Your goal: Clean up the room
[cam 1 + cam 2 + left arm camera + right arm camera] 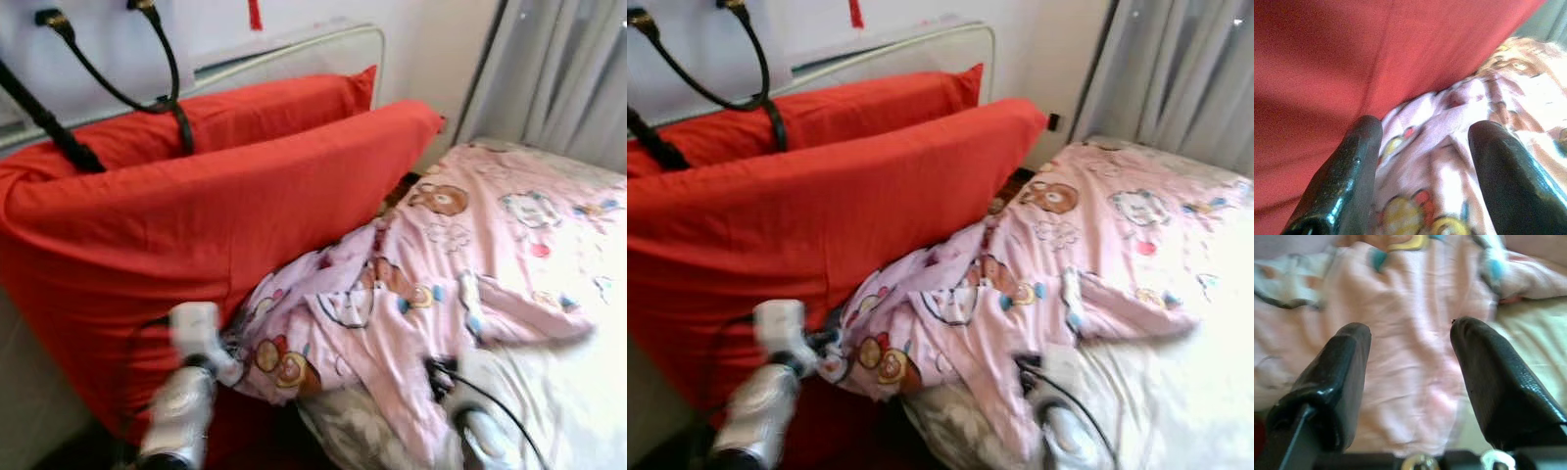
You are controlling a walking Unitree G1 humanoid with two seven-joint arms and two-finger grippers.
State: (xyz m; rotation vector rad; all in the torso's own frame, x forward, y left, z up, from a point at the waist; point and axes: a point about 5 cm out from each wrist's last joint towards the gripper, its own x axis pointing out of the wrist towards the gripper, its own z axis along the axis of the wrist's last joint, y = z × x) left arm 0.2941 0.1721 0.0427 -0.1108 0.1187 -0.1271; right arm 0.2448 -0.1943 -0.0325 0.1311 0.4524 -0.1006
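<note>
Bed [588, 392] holds rumpled pink blanket [460, 264]; folded red cushion stands beside it.

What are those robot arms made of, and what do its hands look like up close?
The left arm is shiny silver with a white wrist block; the right arm is silver too, trailing a thin black cable. Each ends in two thick, glossy black, rounded fingers, faintly pebbled, as on the right gripper.

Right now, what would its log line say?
left claw: open at quilt edge | right claw: open over quilt | cushion: upright
</note>
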